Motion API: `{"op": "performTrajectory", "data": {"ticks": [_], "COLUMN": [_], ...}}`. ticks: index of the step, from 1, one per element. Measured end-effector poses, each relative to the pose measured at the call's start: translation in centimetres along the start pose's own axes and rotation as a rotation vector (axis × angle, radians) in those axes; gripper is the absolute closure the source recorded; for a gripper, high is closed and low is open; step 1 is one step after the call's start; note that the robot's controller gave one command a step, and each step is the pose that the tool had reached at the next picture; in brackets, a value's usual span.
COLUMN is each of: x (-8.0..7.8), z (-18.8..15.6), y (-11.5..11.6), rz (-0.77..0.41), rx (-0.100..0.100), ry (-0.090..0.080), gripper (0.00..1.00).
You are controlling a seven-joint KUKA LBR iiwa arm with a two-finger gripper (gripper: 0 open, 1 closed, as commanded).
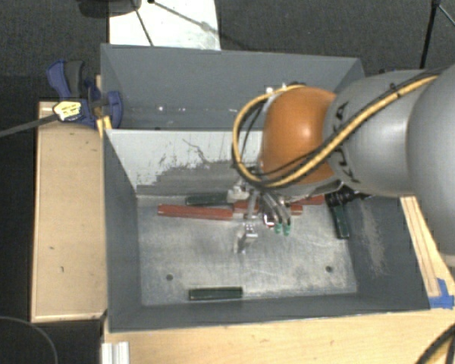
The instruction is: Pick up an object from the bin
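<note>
The approach step is judged to be in hand: nothing is seen lifted, and every loose thing lies flat on the floor of the bin. The hand is seen low in the middle of the bin, under the arm's orange cover, just beside the near edge of a long red-brown bar. Whether the hand is released or clenched cannot be told, as the wrist hides much of it.

The red-brown bar is taken as the nearest candidate. It is thin, straight and flat, and it is laid across the bin towards the back wall, its right part passing under the wrist. A short dark bar lies touching or just behind it. Two other dark pieces are well apart from the hand: one near the front wall, one at the right side.

For the next move, the hand would need to be centred across the narrow width of the bar and lowered to the floor before being closed. A low, thin bar is likely to be hard to grip.
</note>
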State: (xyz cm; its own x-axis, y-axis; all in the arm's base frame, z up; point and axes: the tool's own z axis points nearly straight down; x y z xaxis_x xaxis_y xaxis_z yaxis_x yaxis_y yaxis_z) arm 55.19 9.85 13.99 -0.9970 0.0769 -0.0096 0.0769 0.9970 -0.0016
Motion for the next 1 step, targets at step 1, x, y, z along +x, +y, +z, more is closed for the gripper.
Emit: {"op": "performTrajectory", "data": {"ticks": [1], "x": [-1.57], "z": [2.46], "y": [2.22], "rz": [-0.029], "rx": [-0.008], "ry": [0.005], "gripper": [0.00]}}
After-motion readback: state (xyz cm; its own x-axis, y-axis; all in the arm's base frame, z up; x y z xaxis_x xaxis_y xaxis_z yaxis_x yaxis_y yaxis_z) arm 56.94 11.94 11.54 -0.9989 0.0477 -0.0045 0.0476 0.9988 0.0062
